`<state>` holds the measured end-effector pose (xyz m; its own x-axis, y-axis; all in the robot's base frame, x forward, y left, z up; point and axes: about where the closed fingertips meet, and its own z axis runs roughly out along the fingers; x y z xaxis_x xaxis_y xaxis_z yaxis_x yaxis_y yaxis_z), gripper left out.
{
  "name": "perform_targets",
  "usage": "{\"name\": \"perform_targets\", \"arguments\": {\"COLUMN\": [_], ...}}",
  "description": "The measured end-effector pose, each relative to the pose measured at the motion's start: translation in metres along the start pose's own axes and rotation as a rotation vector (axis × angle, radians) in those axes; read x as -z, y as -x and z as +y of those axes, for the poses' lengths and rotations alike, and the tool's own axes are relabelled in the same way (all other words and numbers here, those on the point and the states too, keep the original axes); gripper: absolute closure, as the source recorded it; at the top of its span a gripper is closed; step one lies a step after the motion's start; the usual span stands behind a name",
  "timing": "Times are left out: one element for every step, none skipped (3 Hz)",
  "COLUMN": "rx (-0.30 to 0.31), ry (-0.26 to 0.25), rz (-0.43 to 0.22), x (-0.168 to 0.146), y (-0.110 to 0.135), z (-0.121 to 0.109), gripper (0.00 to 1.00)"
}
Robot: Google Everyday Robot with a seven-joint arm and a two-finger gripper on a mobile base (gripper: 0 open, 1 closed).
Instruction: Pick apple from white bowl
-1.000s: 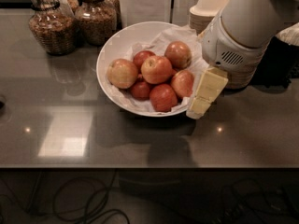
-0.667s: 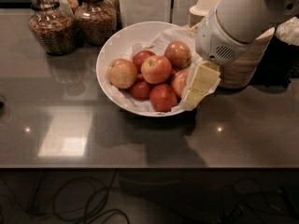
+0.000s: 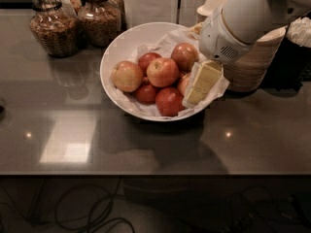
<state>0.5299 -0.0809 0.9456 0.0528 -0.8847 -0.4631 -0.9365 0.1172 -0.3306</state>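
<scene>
White arm slanting down from upper right, gripper tilted low over the bowl at its right rim, apple near, to its left, jaws' spread cannot be told.

Glossy apple; matt plastic end effector over paper-lined white bowl.

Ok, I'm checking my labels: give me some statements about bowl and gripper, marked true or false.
The gripper is at the right side of the bowl. True.
The apple is lifted out of the bowl. False: it lies in the bowl, left of the gripper.
The bowl is lined with white paper. True.
The bowl sits on the floor. False: it sits on the dark counter.
Jars stand right of the bowl. False: they stand back left.
</scene>
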Motion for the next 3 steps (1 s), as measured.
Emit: {"name": "perform_targets", "arguments": {"rx": [0.021,0.048,0.073], "ry": [-0.001,0.0,0.01], "rz": [-0.005,-0.007,-0.014], "x": [-0.008,-0.019,-0.031], "y": [0.002,0.007,0.014], "z": [-0.002,-0.006,-0.011], "gripper": [0.05,0.09,0.15]}}
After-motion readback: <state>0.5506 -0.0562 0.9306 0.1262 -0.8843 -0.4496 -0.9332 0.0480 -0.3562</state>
